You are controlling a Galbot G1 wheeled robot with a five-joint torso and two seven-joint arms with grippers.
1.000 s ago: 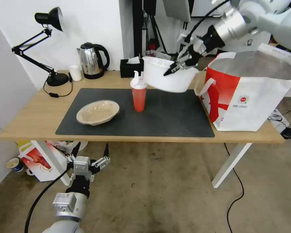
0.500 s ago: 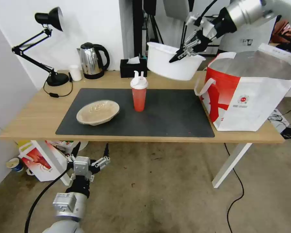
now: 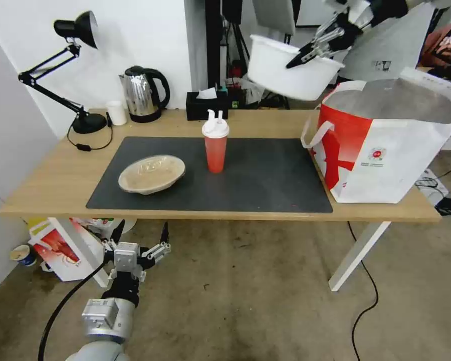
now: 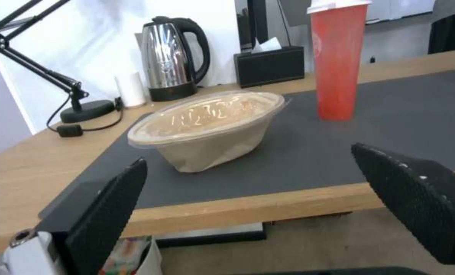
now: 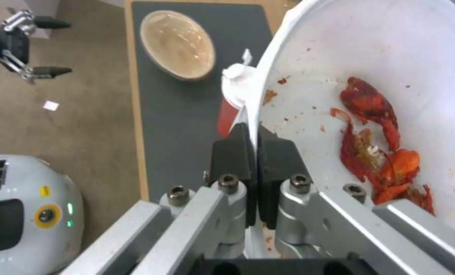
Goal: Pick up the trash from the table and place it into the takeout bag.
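My right gripper (image 3: 300, 56) is shut on the rim of the big white bowl (image 3: 290, 72), holding it in the air just left of the takeout bag (image 3: 386, 145) and above its top edge. The right wrist view shows the pads (image 5: 237, 152) pinching the bowl's wall (image 5: 349, 49), with red crayfish shells (image 5: 380, 152) inside. The red cup (image 3: 216, 145) with a white lid stands on the dark mat (image 3: 265, 185). Left of it lies the tan oval container (image 3: 152, 173). My left gripper (image 3: 139, 239) hangs open below the table's front edge (image 3: 210, 214), facing the container (image 4: 207, 128).
At the table's back stand a black desk lamp (image 3: 75, 75), a small white cup (image 3: 117, 112), a steel kettle (image 3: 143, 93) and a black tissue box (image 3: 205, 104). A white box with red print (image 3: 60, 250) sits on the floor by the left table leg.
My right gripper has carried the white bowl up and to the right, from above the mat's back edge to beside the bag's open top. The left arm has not moved.
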